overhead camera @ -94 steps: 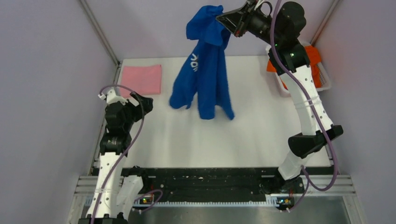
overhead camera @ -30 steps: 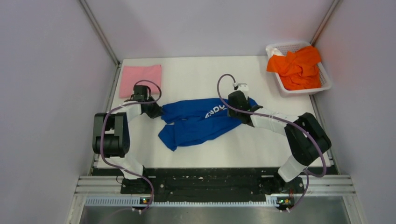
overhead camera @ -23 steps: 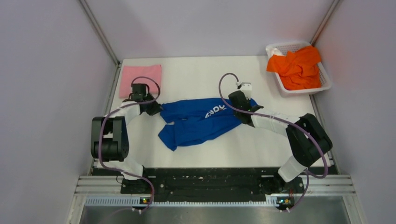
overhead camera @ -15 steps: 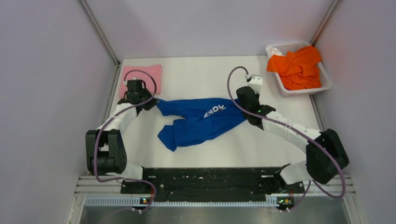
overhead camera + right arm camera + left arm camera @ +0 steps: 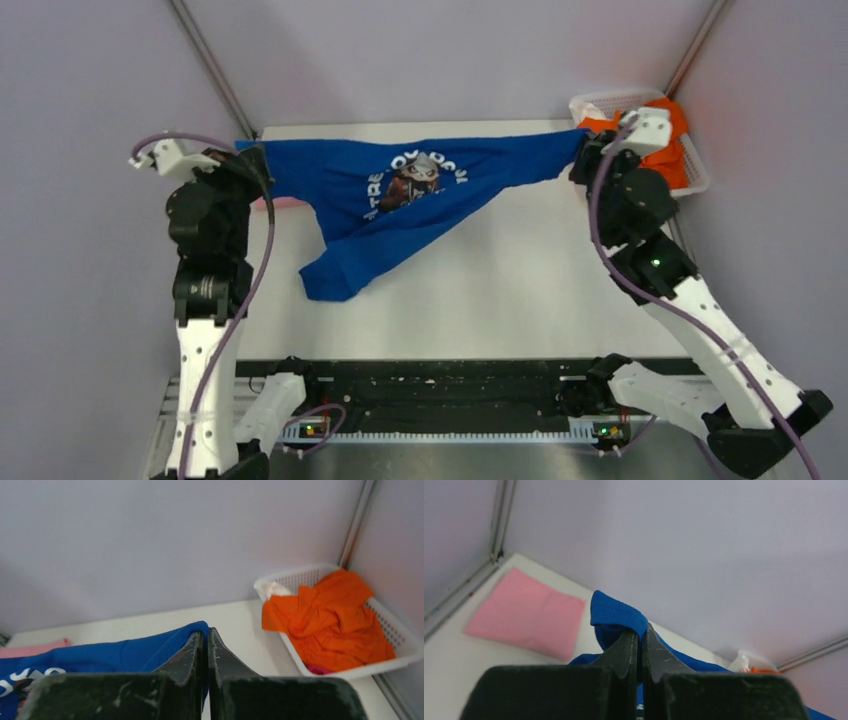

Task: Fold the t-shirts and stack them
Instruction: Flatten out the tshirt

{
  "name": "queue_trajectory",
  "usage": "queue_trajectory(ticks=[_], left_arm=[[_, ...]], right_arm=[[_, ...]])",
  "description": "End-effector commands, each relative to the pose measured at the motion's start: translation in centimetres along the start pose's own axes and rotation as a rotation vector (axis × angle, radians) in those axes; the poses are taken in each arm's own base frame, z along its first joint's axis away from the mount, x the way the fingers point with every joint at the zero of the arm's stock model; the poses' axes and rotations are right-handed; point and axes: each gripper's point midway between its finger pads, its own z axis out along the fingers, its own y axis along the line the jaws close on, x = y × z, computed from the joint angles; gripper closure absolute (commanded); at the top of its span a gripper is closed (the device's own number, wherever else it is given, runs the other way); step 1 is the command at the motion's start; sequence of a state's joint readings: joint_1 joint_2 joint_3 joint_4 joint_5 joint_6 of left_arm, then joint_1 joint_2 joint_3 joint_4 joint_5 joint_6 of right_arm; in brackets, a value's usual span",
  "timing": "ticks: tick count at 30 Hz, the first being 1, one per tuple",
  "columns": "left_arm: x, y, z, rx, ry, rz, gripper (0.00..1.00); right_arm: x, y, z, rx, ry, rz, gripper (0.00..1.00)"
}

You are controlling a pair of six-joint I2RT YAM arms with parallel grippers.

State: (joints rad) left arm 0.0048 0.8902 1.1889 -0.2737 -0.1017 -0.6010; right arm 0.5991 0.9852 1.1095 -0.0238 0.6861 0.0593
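The blue t-shirt (image 5: 480,168) hangs stretched in the air between both arms, panda print facing up, one end drooping toward the tabletop (image 5: 520,270). The left jaws are pinched tight on its hemmed edge, the right jaws clamped on the opposite end. The folded pink t-shirt (image 5: 524,615) lies flat at the far left corner; the orange t-shirt (image 5: 330,620) sits crumpled in the white basket (image 5: 300,577)

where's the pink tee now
Left wrist view: the pink tee lies folded flat in the far-left corner of the table, below the blue tee that the left pincer holds up.
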Motion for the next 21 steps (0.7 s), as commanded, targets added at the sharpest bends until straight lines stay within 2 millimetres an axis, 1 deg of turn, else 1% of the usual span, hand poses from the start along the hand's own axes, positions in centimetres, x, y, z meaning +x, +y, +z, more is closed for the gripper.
queue_trajectory(ticks=[1, 2, 4, 5, 6, 9, 11, 14, 16, 18, 19, 21], left_arm=[[-8.7, -2.2, -5.9, 0.019, -0.271, 0.039, 1.0], [-10.2, -2.8, -7.4, 0.032, -0.31, 0.039, 1.0], [-12.8, -4.1, -10.4, 0.068, -0.376, 0.039, 1.0], [-13.8, -4.6, -11.6, 0.086, -0.4, 0.039, 1.0], [-14.8, -5.3, -12.8, 0.109, -0.424, 0.039, 1.0], [-17.0, -7.2, -15.9, 0.185, -0.481, 0.04, 1.0], [-18.0, -8.4, -17.7, 0.238, -0.507, 0.043, 1.0], [-19.0, -9.7, -19.8, 0.301, -0.529, 0.045, 1.0], [-19.7, -10.1, -20.7, 0.316, -0.547, 0.042, 1.0], [-20.1, -10.4, -21.1, 0.321, -0.56, 0.043, 1.0], [-20.2, -10.3, -20.9, 0.316, -0.562, 0.042, 1.0], [-20.1, -10.3, -20.3, 0.311, -0.553, 0.041, 1.0]], right_arm=[[-12.9, -1.0, -4.8, -0.144, -0.275, 0.064, 1.0], [-14.6, -1.1, -5.8, -0.176, -0.305, 0.074, 1.0], [-17.3, -1.3, -7.8, -0.238, -0.348, 0.086, 1.0], [-18.5, -1.4, -8.8, -0.268, -0.367, 0.093, 1.0], [-20.4, -1.7, -10.1, -0.296, -0.405, 0.111, 1.0], [-23.3, -2.4, -12.7, -0.353, -0.461, 0.129, 1.0], [-24.9, -3.1, -14.1, -0.37, -0.492, 0.138, 1.0], [-26.6, -3.9, -15.7, -0.383, -0.528, 0.137, 1.0], [-27.6, -4.4, -16.4, -0.387, -0.55, 0.134, 1.0], [-28.3, -4.6, -16.6, -0.376, -0.563, 0.13, 1.0], [-28.5, -4.8, -16.4, -0.363, -0.566, 0.127, 1.0], [-28.4, -5.1, -15.6, -0.314, -0.564, 0.111, 1.0]])
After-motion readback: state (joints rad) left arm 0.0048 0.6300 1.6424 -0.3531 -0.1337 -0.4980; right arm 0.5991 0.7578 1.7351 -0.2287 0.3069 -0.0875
